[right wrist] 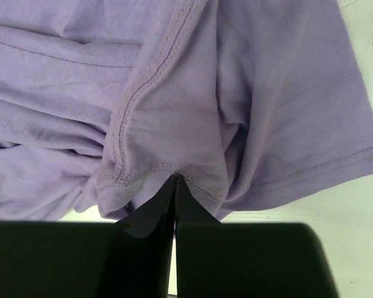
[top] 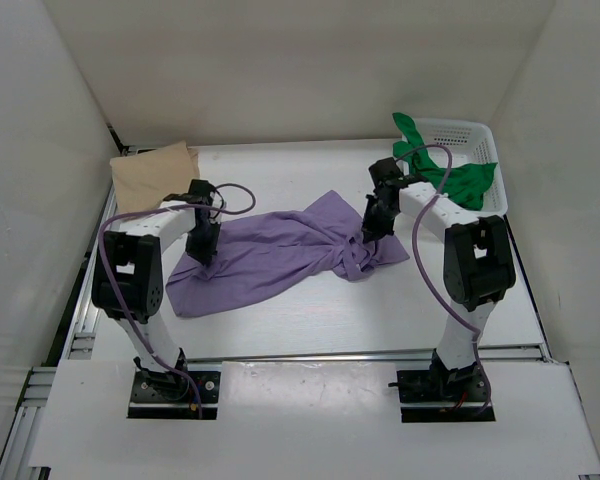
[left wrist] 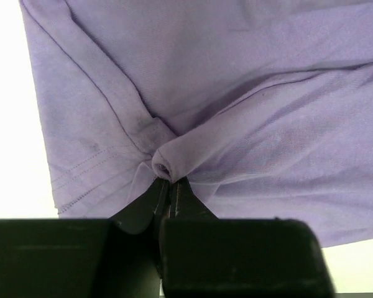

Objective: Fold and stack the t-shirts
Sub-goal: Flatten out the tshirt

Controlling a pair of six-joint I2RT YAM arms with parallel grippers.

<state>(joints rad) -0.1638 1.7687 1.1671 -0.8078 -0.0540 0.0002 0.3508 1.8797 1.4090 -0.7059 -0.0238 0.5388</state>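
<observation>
A light purple t-shirt (top: 270, 255) lies crumpled across the middle of the table. My left gripper (top: 202, 250) is shut on a pinch of its cloth near the left edge; in the left wrist view the fabric (left wrist: 236, 112) bunches into a small roll right at the gripper (left wrist: 169, 181). My right gripper (top: 372, 232) is shut on the shirt's hemmed edge at the right end; the right wrist view shows the stitched hem (right wrist: 155, 124) caught at the gripper (right wrist: 175, 179). A tan t-shirt (top: 152, 175) lies folded at the back left. A green t-shirt (top: 450, 175) hangs over the basket rim.
A white mesh basket (top: 475, 140) stands at the back right corner with the green shirt spilling out of it. White walls close in the table on three sides. Purple cables loop from both arms.
</observation>
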